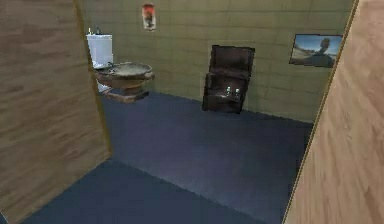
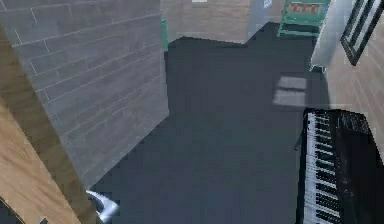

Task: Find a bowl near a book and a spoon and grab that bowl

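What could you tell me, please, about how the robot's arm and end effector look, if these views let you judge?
Their colours, shapes and markings cannot be told from these views. Along the arm side view's bottom edge lie dark blue-grey floor, a black piano keyboard with white keys at the right, and a small pale object at the left that I cannot identify.

We look between wooden walls [image 1: 40, 100] onto a dark blue floor [image 1: 200, 150]. A round table and a dark cabinet [image 1: 228, 78] stand against the tiled back wall [image 1: 185, 45], where a framed picture [image 1: 316, 48] hangs. To the side we see a grey brick wall [image 2: 90, 70] and a piano keyboard [image 2: 335, 165].
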Motion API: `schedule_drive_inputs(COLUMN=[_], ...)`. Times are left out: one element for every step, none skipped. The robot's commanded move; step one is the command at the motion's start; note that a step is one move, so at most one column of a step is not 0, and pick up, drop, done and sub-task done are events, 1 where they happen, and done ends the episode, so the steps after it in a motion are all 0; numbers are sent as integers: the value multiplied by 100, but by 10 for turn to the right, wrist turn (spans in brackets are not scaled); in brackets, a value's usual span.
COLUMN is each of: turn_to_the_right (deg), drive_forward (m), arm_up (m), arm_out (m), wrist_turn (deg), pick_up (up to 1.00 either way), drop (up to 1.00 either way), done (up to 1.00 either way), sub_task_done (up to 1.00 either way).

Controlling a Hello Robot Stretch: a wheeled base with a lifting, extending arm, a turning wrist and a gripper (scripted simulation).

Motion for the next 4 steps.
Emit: schedule_drive_inputs(turn_to_the_right=[0,0,450,120], drive_forward=[100,50,0,0], arm_up=[0,0,0,0], arm_out=[0,0,0,0], wrist_turn=[0,0,0,0], pick_up=[0,0,0,0], drop=[0,0,0,0], done=[0,0,0,0], sub_task_done=[0,0,0,0])
